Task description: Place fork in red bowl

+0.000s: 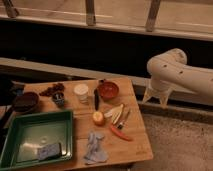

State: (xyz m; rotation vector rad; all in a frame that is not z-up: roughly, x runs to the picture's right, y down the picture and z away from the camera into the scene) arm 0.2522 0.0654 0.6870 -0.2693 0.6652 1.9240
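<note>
The fork [123, 118] is a slim greyish utensil lying on the wooden table [137, 150], between the banana pieces [114, 112] and the red chili [120, 132]. The red bowl [108, 90] stands upright at the back of the table, behind the fork and to the right of the white cup [81, 90]. A longer black utensil [96, 99] lies between the cup and the bowl. My white arm [177, 72] reaches in from the right. My gripper [158, 97] hangs at its lower end, off the table's right edge, to the right of the bowl and holding nothing I can see.
A green tray [30, 131] with a blue-grey sponge [49, 150] fills the front left. A dark brown bowl [26, 101], dark grapes [52, 90] and a small dark cup [59, 99] sit at the back left. A yellow fruit [98, 118] and a blue cloth [95, 147] lie mid-table.
</note>
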